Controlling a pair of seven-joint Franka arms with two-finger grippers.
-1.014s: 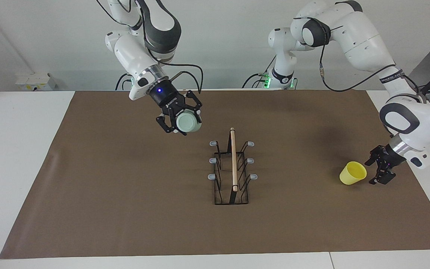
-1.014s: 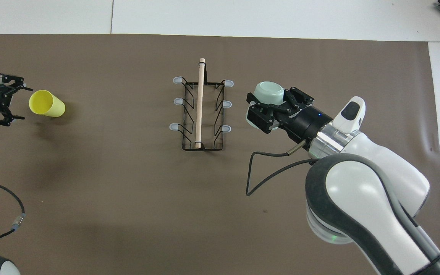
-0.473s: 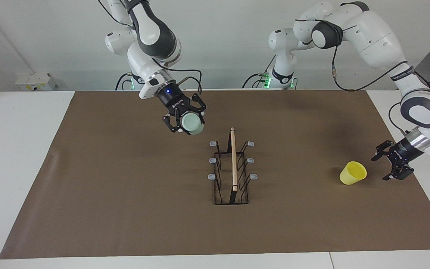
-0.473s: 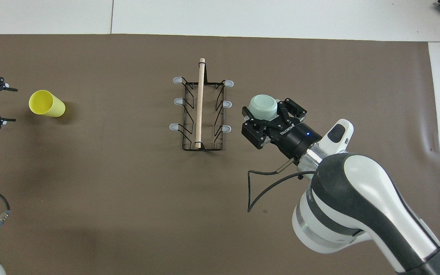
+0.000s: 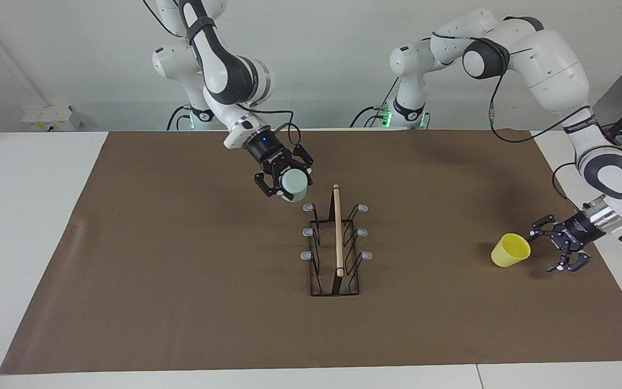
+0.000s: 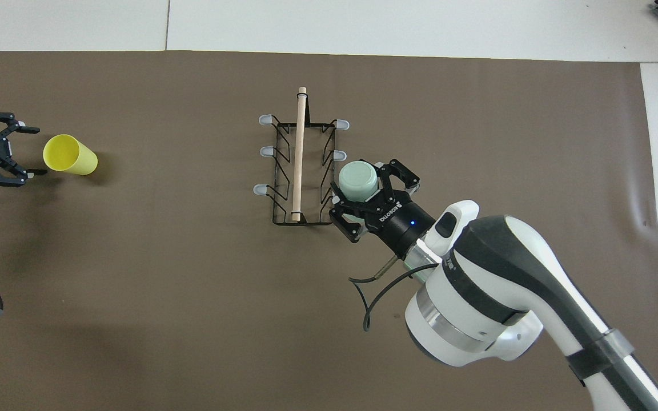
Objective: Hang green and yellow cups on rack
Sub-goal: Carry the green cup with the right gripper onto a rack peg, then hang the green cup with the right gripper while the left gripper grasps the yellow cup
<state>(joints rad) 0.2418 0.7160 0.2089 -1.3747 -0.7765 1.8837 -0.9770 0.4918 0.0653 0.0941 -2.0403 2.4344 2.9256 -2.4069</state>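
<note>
Fingers (image 5: pixel 304 175) clamp green cup (image 5: pixel 295 185), right arm angled down

You are looking at a robotics lab: two arms standing over a brown mat (image 5: pixel 181 302) on white tables (image 5: pixel 30 216).

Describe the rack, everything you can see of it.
The rack is a black wire stand with a rectangular base, standing on the brown mat mid-table. Six grey-tipped prongs angle outward in two rows of three, all bare. A long pale wooden rod runs lengthwise above the middle. Nothing touches the rack. The right gripper holds the green cup in the air beside the row of prongs toward the right arm's end.
</note>
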